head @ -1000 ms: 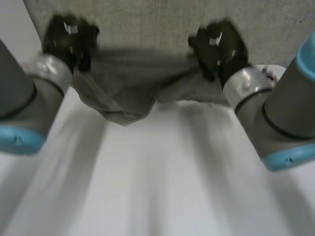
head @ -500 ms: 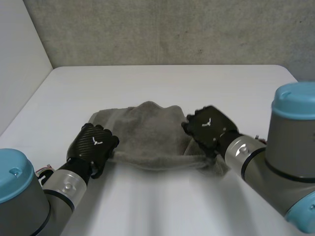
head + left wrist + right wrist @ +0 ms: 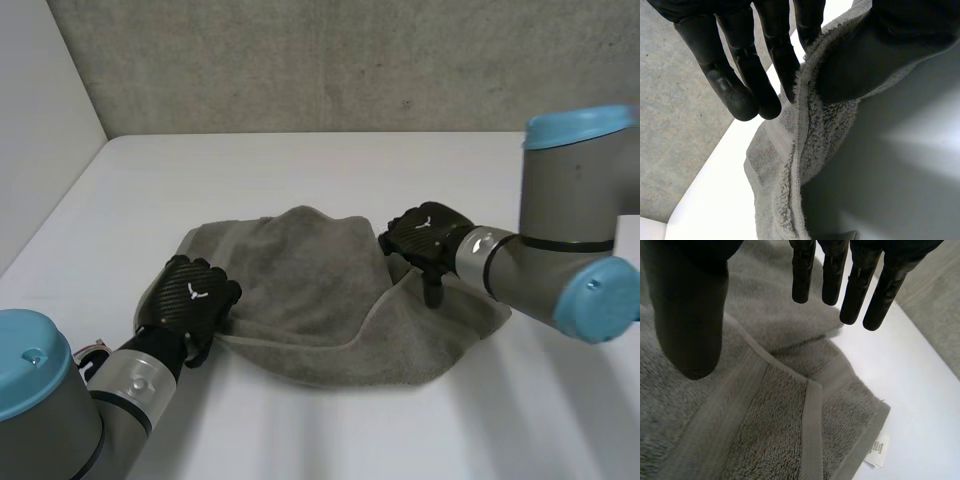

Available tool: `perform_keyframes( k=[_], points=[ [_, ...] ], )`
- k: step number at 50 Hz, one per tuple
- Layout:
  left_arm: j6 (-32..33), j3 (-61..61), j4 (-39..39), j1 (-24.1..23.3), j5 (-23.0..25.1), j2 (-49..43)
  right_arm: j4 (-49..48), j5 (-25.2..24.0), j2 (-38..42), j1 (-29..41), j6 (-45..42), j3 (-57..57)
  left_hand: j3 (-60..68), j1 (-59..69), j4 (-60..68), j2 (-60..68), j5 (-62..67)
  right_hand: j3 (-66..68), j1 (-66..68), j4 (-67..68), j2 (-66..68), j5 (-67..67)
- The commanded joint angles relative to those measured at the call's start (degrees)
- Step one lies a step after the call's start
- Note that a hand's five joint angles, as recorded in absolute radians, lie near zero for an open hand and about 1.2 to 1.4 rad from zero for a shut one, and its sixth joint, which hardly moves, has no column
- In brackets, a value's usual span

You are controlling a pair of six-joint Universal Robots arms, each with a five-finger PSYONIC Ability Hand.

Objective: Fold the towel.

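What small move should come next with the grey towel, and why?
Probably open the left hand to drop the edge it pinches: the crumpled grey terry towel lies on the white table, and the right hand hovers open over it, holding nothing.

Head camera high over the table (image 3: 330,170); both wrist cameras close on the shared towel (image 3: 300,290).

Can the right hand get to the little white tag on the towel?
Probably yes. The right hand is open and holds nothing, just above the towel. The tag lies bare at the towel's corner, on the table, with nothing over it.
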Motion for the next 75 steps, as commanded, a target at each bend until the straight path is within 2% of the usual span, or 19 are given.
perform_keyframes(
  k=[1,7,19,30,48,55,62,75],
  points=[
    [-0.3,-0.09,-0.05,0.05,-0.08,0.01,0.15,0.29,7.86,0.27,-1.85,-6.35,-8.65,-1.37,-6.84,-6.03,-15.59,3.78,3.33,4.17,3.28,3.8],
    [-0.47,-0.09,-0.05,0.05,0.0,0.01,0.24,0.29,11.64,0.27,-2.29,-8.73,-8.65,-1.37,-6.84,-6.03,-15.59,4.13,3.68,4.52,3.63,4.14],
    [-0.47,-0.09,0.03,0.49,-0.08,-0.08,2.87,-0.06,12.18,0.8,-2.29,-8.04,-8.65,-1.37,-6.84,-6.03,-15.59,9.34,8.9,9.73,8.84,9.36],
    [-0.47,0.0,0.03,0.49,-0.08,-0.08,3.23,-0.06,11.83,0.45,-2.29,-4.7,-8.65,-1.37,-6.84,-6.03,-15.59,21.62,21.18,22.01,21.12,21.64],
    [-0.47,0.0,0.12,1.28,0.01,-0.17,2.7,-0.41,4.63,-0.87,-2.03,0.93,-8.65,-1.37,-6.84,-6.03,-15.59,41.96,41.52,42.35,41.46,41.98],
    [-0.47,-0.09,0.12,1.28,0.01,-0.17,2.61,-0.5,1.72,-1.31,-2.03,3.03,-8.65,-1.37,-6.84,-6.03,-15.59,42.14,41.7,42.53,41.64,42.16],
    [-0.47,-0.18,0.12,1.28,0.0,-0.17,2.61,-3.4,0.58,-1.75,-2.21,5.5,-8.65,-1.37,-6.84,-6.03,-15.59,44.83,44.39,45.22,44.34,44.85],
    [-0.47,-0.53,0.21,1.37,0.01,-0.17,2.61,-7.17,0.22,-2.72,-2.73,8.93,-8.65,-1.37,-6.84,-6.03,-15.59,37.43,36.99,37.82,36.94,37.45]
  ],
)
